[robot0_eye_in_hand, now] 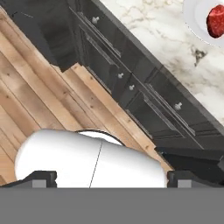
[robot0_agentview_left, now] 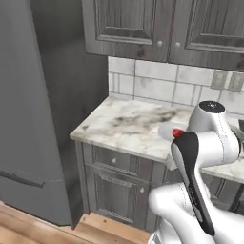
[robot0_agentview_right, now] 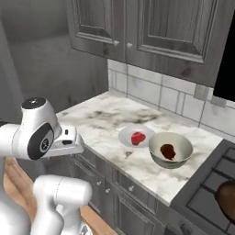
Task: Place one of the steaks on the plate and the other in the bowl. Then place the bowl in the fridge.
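The bright red steak lies on the small pale plate on the marble counter. Right beside it stands the beige bowl with the darker steak inside. In the left base view the plate and red steak peek out behind my arm. My gripper is open and empty, held in front of the lower cabinets and pointing down at the floor. Plate and red steak sit in the hand view's top right corner. The grey fridge stands at the left, door shut.
Dark panelled drawers and doors run under the counter, above a wooden floor. Wall cabinets hang above the tiled backsplash. A stove with a dark pan is at the right.
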Robot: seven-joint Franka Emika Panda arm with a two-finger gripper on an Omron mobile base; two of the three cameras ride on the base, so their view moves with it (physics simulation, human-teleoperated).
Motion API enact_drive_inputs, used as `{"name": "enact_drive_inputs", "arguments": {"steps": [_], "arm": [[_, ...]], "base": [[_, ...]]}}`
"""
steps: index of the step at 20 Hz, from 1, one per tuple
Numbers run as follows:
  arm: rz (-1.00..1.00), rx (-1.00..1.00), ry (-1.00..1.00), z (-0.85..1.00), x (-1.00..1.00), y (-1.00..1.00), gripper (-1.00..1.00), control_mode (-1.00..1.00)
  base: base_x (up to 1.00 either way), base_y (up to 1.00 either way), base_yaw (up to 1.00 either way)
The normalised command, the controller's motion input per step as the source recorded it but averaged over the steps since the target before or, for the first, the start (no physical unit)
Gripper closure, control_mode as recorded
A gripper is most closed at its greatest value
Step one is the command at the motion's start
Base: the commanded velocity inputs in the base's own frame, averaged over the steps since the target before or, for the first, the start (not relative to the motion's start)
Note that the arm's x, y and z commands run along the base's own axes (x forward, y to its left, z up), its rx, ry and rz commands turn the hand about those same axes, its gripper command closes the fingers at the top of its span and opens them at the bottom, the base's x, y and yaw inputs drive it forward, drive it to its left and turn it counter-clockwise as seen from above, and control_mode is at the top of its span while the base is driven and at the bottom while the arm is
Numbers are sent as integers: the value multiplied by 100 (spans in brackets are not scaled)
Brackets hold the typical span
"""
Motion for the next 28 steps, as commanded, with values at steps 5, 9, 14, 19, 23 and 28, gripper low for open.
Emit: {"name": "enact_drive_inputs", "arguments": {"steps": [5, 9, 14, 19, 23, 28], "arm": [[0, 0, 0, 0, 0, 0, -100, 100], [0, 0, 0, 0, 0, 0, -100, 100], [0, 0, 0, 0, 0, 0, -100, 100], [0, 0, 0, 0, 0, 0, -100, 100], [0, 0, 0, 0, 0, 0, -100, 100], [0, 0, 0, 0, 0, 0, -100, 100]], "base": [[-41, 47, -37], [-11, 73, -64], [-14, 84, -60], [-24, 100, -47], [-42, 100, -42], [-63, 100, -40]]}}
